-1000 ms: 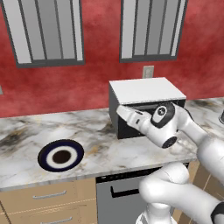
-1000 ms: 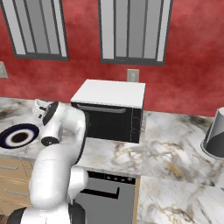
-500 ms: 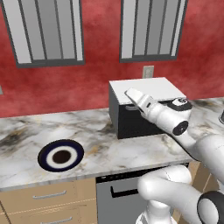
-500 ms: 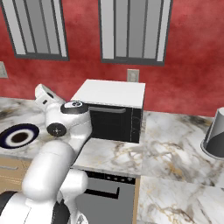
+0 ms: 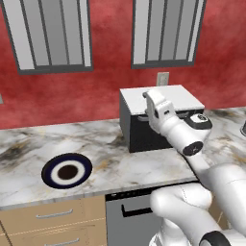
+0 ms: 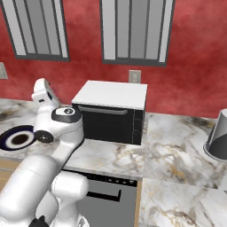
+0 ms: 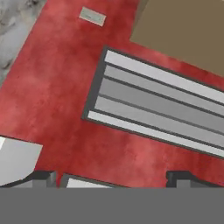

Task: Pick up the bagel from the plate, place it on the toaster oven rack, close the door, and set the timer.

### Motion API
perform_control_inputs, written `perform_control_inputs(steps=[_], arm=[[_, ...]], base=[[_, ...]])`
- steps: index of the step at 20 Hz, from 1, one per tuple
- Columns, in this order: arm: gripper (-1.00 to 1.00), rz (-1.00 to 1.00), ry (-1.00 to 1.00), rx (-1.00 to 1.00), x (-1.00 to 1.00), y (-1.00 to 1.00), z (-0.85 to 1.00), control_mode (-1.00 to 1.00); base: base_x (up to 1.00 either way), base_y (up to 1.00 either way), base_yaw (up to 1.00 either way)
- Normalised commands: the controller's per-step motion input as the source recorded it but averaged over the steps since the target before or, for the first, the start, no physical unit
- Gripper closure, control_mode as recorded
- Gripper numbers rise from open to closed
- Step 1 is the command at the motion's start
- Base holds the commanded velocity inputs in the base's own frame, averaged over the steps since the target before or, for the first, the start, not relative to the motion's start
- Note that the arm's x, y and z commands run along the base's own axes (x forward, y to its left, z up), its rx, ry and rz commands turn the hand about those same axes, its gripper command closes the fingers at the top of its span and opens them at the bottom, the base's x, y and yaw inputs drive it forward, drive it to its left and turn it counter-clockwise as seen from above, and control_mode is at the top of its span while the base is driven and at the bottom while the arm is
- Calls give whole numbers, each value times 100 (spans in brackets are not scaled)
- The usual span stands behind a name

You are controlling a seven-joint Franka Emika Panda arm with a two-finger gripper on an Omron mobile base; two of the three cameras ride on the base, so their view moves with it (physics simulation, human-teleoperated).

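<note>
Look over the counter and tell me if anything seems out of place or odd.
The plate shows just its flat brown centre mark, with no bagel on it. The toaster oven has its door shut, handle level. The hand is open, raised and aimed at the red wall, away from both. Nothing is spilled or tipped.

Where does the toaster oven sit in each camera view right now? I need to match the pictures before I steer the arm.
Left base view: the toaster oven is right of centre on the counter, partly behind the arm.
Right base view: it is at centre, door closed.
Hand view: a white corner at the lower left edge may be its top; I cannot tell.
Shared landmark: the wall outlet above the oven.
</note>
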Motion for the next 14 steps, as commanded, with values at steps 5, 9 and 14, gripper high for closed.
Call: perform_control_inputs(steps=[5, 9, 14], arm=[[-100, -22, 21, 35, -71, 0, 100, -100], [-100, -16, 23, 39, -63, 0, 100, -100], [-100, -11, 21, 43, -56, 0, 100, -100]], base=[[0, 0, 0], [0, 0, 0], [0, 0, 0]])
